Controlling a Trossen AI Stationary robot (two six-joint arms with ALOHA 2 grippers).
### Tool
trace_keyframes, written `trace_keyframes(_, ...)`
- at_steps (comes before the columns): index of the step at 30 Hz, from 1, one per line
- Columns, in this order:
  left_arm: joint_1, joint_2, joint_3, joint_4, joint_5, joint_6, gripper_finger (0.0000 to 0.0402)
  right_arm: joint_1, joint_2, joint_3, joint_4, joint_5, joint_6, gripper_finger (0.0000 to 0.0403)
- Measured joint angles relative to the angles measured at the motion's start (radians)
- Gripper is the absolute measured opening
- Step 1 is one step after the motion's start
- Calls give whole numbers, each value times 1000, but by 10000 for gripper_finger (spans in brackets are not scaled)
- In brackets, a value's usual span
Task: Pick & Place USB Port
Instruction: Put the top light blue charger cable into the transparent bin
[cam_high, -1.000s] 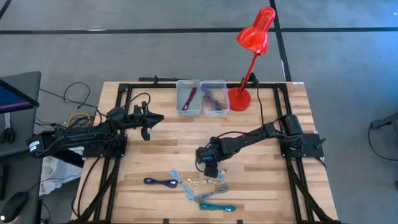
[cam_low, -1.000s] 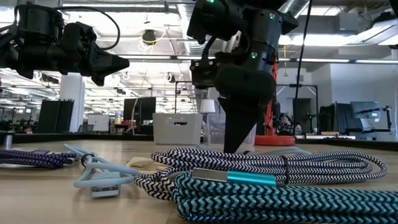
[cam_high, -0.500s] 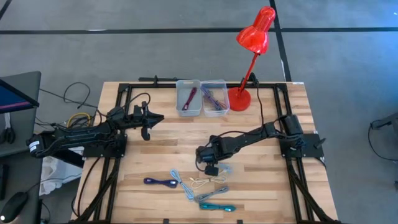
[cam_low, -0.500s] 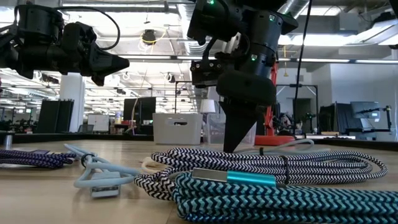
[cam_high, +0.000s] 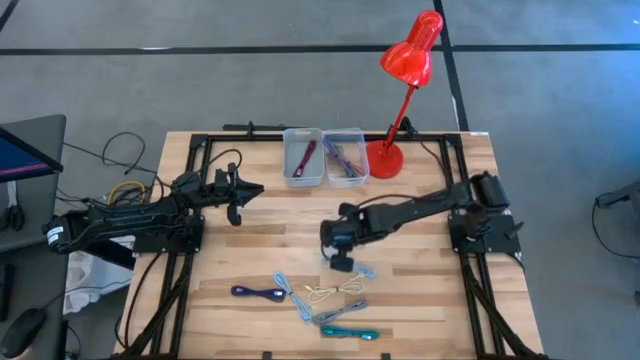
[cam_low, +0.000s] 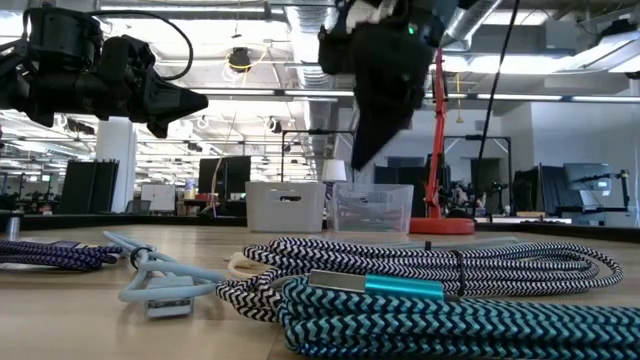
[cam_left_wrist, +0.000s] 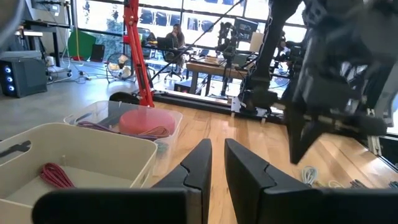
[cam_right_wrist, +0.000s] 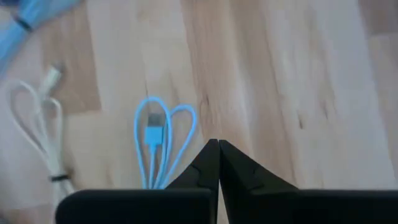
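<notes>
Right pincer (cam_right_wrist: 217, 146), fingers pressed together and empty, hangs above the counter (cam_high: 270, 240), just beside a looped light-blue USB cable (cam_right_wrist: 158, 146) lying flat. Left pincer (cam_high: 245, 190) waits nearly closed, empty, well apart.

Up front, a coiled black-and-white braided cable (cam_low: 430, 262) lay across the wooden table (cam_low: 60, 300), with a teal-and-black braided one (cam_low: 400, 320) and its shiny teal plug right in front of it. A pale blue cable (cam_low: 150, 280) sat just left, and a purple braided one (cam_low: 45, 252) at the far left edge. Further back stood a white bin (cam_low: 285, 206) beside a clear bin (cam_low: 372, 208). The right gripper (cam_low: 352, 160) hung above, fingers pinched together, nothing in them. The left gripper (cam_low: 195, 100) was up high on the left.
</notes>
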Motion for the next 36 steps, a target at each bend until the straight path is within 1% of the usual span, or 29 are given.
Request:
trace_keyframes(3, 0, 0, 0, 0, 0, 0, 44, -6, -35, 0, -31, -11, 9, 1)
trace_keyframes(6, 0, 0, 0, 0, 0, 0, 44, 0, -37, 1, -86, -16, 17, 1)
trace_keyframes(11, 0, 0, 0, 0, 0, 0, 44, 17, -38, 1, -210, -22, 99, 12)
trace_keyframes(13, 0, 0, 0, 0, 0, 0, 44, 27, -38, 1, -231, -35, 115, 25)
trace_keyframes(22, 0, 0, 0, 0, 0, 0, 44, 78, -38, 1, -231, -58, 169, 88)
trace_keyframes(29, 0, 0, 0, 0, 0, 0, 44, 101, -38, 1, -205, -69, 186, 129)
trace_keyframes(36, 0, 0, 0, 0, 0, 0, 44, 114, -39, -32, -151, -66, 221, 186)
